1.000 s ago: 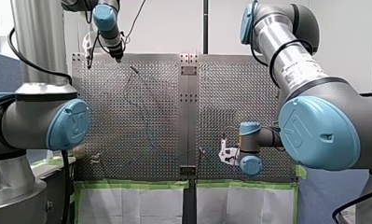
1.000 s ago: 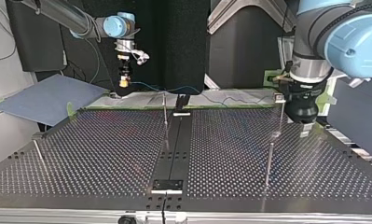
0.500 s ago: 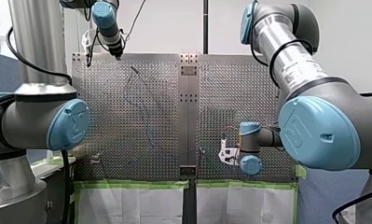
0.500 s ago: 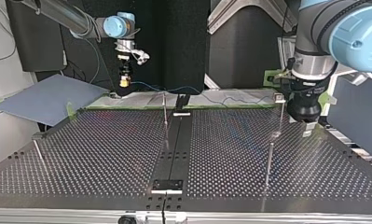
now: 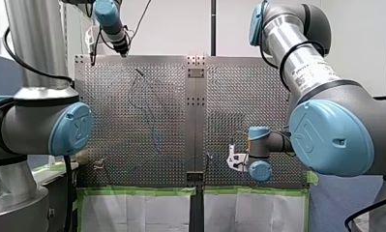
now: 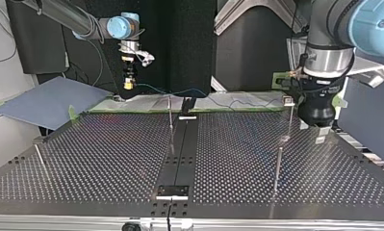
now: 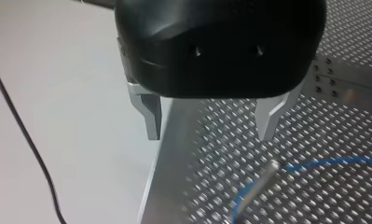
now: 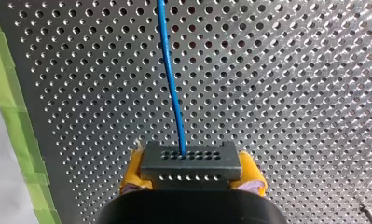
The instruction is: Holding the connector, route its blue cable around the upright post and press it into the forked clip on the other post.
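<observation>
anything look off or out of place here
Nothing stands out. My right claw grips the connector squarely between its yellow pads, the blue cable leaves it straight and unkinked, and my left claw hangs open and empty at the perforated table's edge.

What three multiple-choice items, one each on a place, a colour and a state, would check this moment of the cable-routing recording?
1. Where is the connector?
A) between my right gripper's yellow pads
B) lying loose on the table
C) hung on a post

2. What colour is the cable that leaves the connector?
A) red
B) blue
C) green

3. How is my left gripper?
A) shut on the cable
B) shut on a post
C) open and empty

Answers: A, the right wrist view shows the pads clamping the connector's sides; B, the same view shows a blue cable running ahead from it; C, the left wrist view shows its metal fingers apart with nothing between them.
</observation>
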You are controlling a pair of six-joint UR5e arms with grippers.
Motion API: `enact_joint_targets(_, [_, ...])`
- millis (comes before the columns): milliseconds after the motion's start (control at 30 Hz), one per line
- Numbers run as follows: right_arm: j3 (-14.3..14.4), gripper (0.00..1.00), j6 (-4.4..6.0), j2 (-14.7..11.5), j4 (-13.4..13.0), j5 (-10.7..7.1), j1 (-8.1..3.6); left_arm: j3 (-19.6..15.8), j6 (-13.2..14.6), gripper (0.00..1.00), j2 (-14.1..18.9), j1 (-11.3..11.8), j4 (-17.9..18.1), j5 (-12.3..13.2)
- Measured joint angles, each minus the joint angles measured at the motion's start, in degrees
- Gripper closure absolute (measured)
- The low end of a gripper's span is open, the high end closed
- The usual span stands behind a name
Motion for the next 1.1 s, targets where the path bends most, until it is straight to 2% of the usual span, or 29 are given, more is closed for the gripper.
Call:
enact_joint_targets(233, [-0.01,1.0,0.0,0.0,-0.13,-0.04,0.01,-2.32,0.54,0.0,2.46,-0.71,3.73,3.12])
enact_joint_targets(467, [-0.01,1.0,0.0,0.0,-0.21,-0.32,0.01,-6.04,1.23,0.0,0.08,-1.77,7.51,6.61])
enact_joint_targets(567, [-0.03,1.0,0.0,0.0,-0.27,-0.35,0.0,-7.35,2.28,0.0,-1.19,-2.51,8.85,7.04])
enact_joint_targets(700, [-0.07,1.0,0.0,0.0,-0.33,-0.54,0.01,-8.94,3.77,0.0,-2.77,-3.8,10.44,6.91])
enact_joint_targets(833, [-0.1,1.0,0.07,0.0,-0.4,-1.18,0.04,-10.37,4.89,0.0,-4.06,-5.37,12.08,5.7])
enact_joint_targets(1100, [-0.09,1.0,0.17,0.0,0.33,-1.73,0.2,-10.89,8.88,0.0,-7.72,-9.74,16.47,1.41])
